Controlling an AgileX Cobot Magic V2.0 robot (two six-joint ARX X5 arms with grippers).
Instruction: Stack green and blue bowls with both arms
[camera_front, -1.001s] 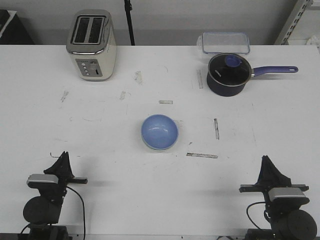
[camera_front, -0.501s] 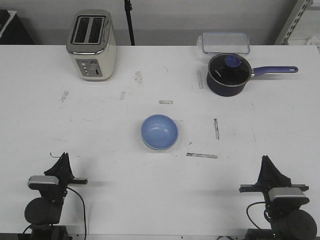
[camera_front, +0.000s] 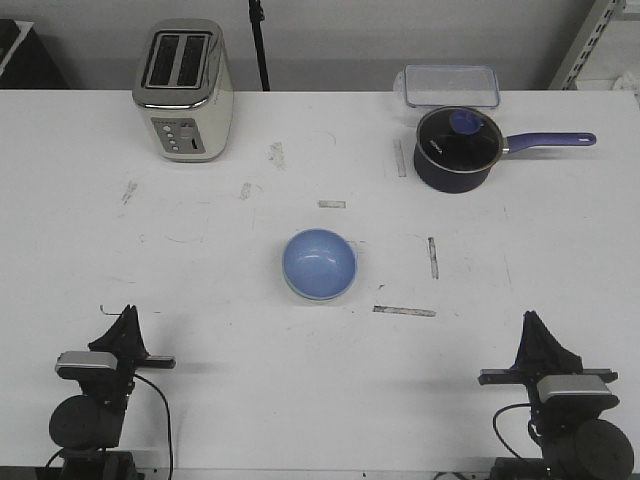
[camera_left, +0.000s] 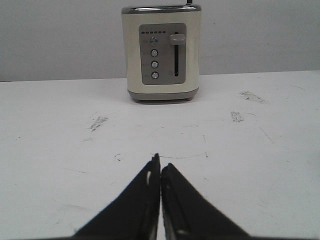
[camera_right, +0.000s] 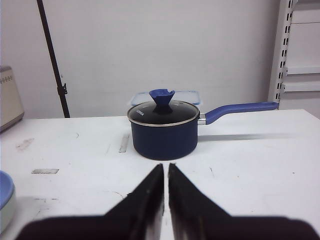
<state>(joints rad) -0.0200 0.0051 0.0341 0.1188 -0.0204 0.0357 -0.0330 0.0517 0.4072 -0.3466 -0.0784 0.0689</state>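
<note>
The white table (camera_front: 200, 270) is scuffed with grey marks and carries a few short strips of tape. Near its far left corner stands a cream toaster (camera_front: 183, 90), upright, its control panel facing the near edge. Toward the far right corner sits a dark blue saucepan (camera_front: 458, 148) with a glass lid and a long handle pointing at the right edge; just behind it, at the far edge, lies a clear lidded container (camera_front: 451, 85).

The left arm (camera_front: 92, 395) is parked at the near left corner and the right arm (camera_front: 565, 410) at the near right corner, both well apart from everything else.

The bowls sit near the middle of the table: the blue bowl (camera_front: 319, 263) is nested in the green bowl (camera_front: 294, 288), of which only a thin pale rim shows at the near side.

The left fingers (camera_left: 160, 167) are pressed together with nothing between them, pointing at the toaster. The right fingers (camera_right: 165, 172) are likewise clenched on nothing, pointing at the saucepan.
</note>
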